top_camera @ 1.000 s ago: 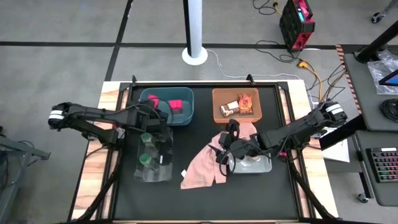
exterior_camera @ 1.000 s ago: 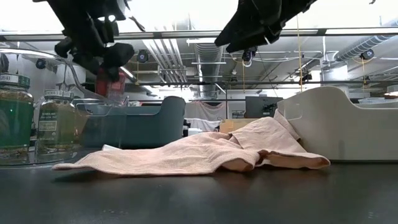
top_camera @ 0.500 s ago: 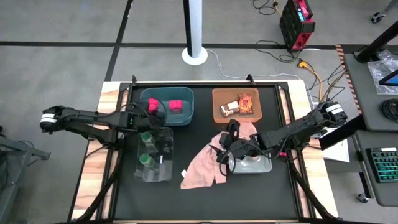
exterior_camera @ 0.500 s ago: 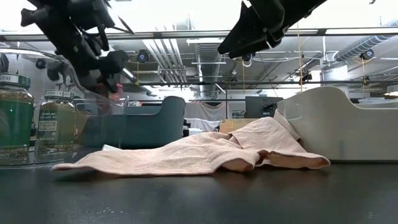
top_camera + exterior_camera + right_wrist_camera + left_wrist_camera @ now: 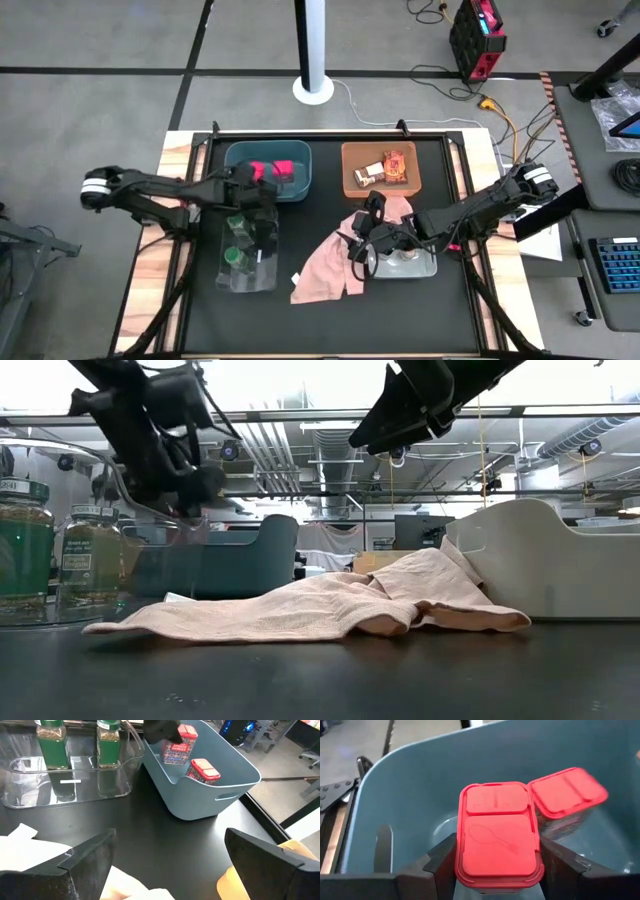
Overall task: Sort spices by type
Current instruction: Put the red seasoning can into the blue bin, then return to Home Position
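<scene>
Left end effector (image 5: 495,865) is down over the teal bin (image 5: 240,158) at the far left of the worktop (image 5: 330,320), its fingers closed on either side of a pink spice box (image 5: 497,835) and gripping it. The box sits lid-up between them, its long axis running straight out ahead of the fingers. A second pink box (image 5: 567,792) lies just beyond it in the same bin, tilted. So the pink ones were both here already, and I'd judge the lift comes next.

Right end effector (image 5: 362,243) hangs with its fingers spread wide and empty above the grey bin (image 5: 428,270), beside the pink cloth (image 5: 322,268). The right arm is plainly the nearer one.

Labels: the held box's front reads something like "PAPRIKA" in the right wrist view; the small print is too fine. Two green-lidded jars (image 5: 236,240) stand in the clear bin (image 5: 228,283).
</scene>
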Controlling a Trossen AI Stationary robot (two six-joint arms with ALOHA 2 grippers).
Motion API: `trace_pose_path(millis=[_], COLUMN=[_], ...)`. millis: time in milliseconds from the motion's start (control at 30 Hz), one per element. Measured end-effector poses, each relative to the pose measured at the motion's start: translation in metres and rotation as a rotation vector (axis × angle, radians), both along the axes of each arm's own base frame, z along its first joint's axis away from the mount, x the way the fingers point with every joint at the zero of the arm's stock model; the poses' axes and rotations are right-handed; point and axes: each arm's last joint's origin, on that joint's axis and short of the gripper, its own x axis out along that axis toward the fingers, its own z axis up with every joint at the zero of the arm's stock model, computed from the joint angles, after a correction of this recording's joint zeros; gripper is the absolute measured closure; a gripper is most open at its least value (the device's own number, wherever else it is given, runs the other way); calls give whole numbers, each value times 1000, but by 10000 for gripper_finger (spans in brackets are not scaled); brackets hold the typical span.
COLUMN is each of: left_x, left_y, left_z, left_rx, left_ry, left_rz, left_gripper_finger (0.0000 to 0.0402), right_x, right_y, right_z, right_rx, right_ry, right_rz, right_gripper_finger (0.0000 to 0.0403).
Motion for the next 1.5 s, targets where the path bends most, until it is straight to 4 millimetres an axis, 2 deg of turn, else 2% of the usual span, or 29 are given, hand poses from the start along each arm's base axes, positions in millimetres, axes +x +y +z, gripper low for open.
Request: trace_pose_path(millis=[300,600,667,833,933,1067,1267,1400,1500], left_x=[3,2,2,1,1,2,7,13,18], left_y=[3,3,3,3,3,3,4,1,-11], left_z=[-15,-16,-16,-16,-16,-15,-6,11,30], left_rx=[-20,-20,-20,-7,-7,-4,4,-2,-5], left_ry=[26,25,26,32,32,53,59,98,139], left_rz=[50,55,56,55,55,38,9,-35,-107], left_gripper_finger=[205,205,187,110,95,94,101,104,108], right_x=[-1,-1,-1,-1,-1,-1,-1,-1,-1], right_y=[0,0,0,0,0,0,0,0,0], right_z=[-2,-2,-2,-2,-2,-2,-2,-2,-2], right_rx=[4,7,11,13,13,14,22,22,19], right_ry=[5,4,1,1,1,1,-3,-3,-2], right_rz=[-3,-4,-7,-7,-7,-7,-11,-11,-8], right_gripper_finger=[40,40,40,40,40,40,40,40,40])
